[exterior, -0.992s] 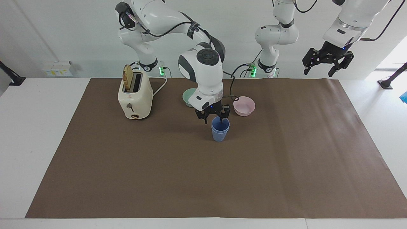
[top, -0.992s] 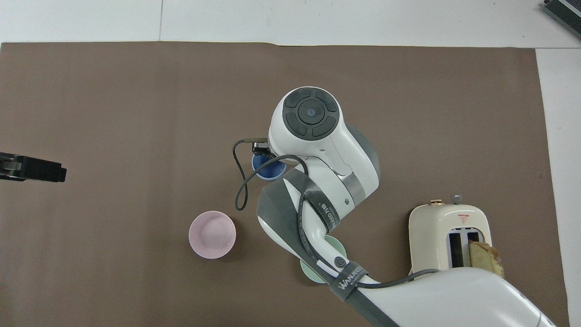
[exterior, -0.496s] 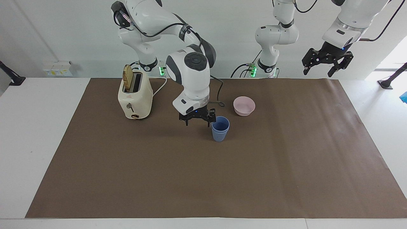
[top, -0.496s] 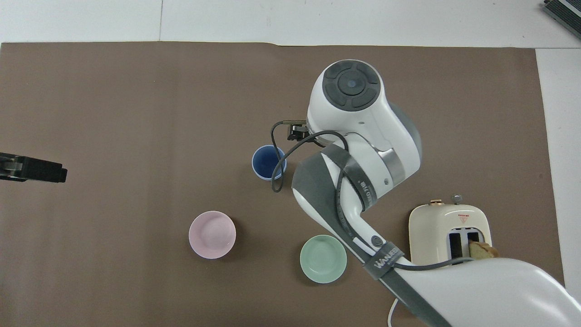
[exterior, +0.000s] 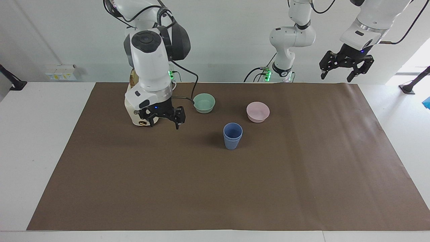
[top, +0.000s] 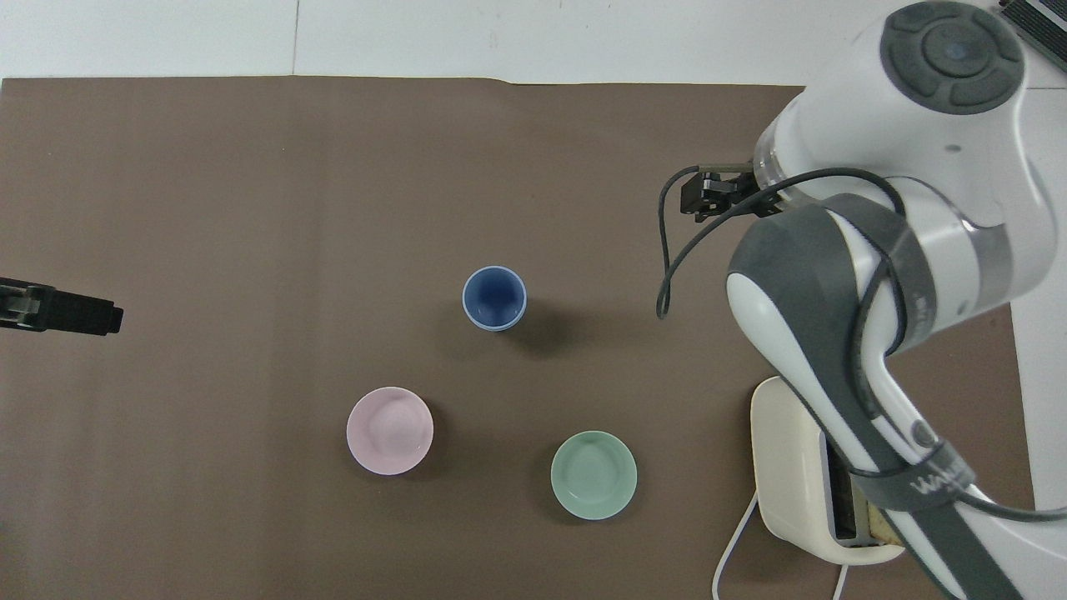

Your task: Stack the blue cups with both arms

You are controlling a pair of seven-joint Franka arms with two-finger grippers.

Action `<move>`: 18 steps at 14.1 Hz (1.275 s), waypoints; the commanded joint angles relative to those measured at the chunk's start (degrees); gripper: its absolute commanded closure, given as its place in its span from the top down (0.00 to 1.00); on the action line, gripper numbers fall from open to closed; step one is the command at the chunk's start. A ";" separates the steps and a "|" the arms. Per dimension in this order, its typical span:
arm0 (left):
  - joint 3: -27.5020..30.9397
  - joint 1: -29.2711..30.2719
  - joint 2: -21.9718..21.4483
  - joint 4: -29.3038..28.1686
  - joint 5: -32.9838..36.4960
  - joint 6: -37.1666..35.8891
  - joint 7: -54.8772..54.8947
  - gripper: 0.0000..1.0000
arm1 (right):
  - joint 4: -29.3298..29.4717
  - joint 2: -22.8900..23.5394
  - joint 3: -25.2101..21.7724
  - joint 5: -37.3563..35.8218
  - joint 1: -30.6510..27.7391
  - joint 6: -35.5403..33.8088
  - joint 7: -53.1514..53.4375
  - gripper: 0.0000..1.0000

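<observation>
The two blue cups (exterior: 232, 136) stand nested, one inside the other, upright on the brown mat; they also show in the overhead view (top: 494, 297). My right gripper (exterior: 164, 122) is open and empty, well above the mat in front of the toaster, apart from the cups and toward the right arm's end. Only part of it shows in the overhead view (top: 708, 196). My left gripper (exterior: 346, 72) is open and empty, held high over the left arm's end of the table, where it waits; its tip shows in the overhead view (top: 58, 308).
A cream toaster (exterior: 131, 107) with a slice of bread stands behind my right wrist, also in the overhead view (top: 788, 467). A pale green bowl (exterior: 204, 103) and a pink bowl (exterior: 258, 111) sit nearer to the robots than the cups.
My right gripper has drawn away from the stacked cups and swung toward the toaster, uncovering the green bowl. The cups have stayed put. The left arm has barely moved.
</observation>
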 commanded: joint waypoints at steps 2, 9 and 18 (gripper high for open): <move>-0.07 0.05 -0.58 -0.98 -0.01 0.89 1.03 1.00 | -0.83 -4.10 0.96 0.16 -7.14 -3.81 -9.30 1.00; -0.15 0.05 -0.75 -1.15 -0.01 0.72 -0.11 1.00 | -0.74 -8.50 0.70 0.43 -11.80 -7.06 -12.66 1.00; -0.24 0.05 -0.84 -1.33 -0.01 0.36 -0.37 1.00 | -1.00 -12.98 0.88 3.15 -13.04 -10.67 -14.51 1.00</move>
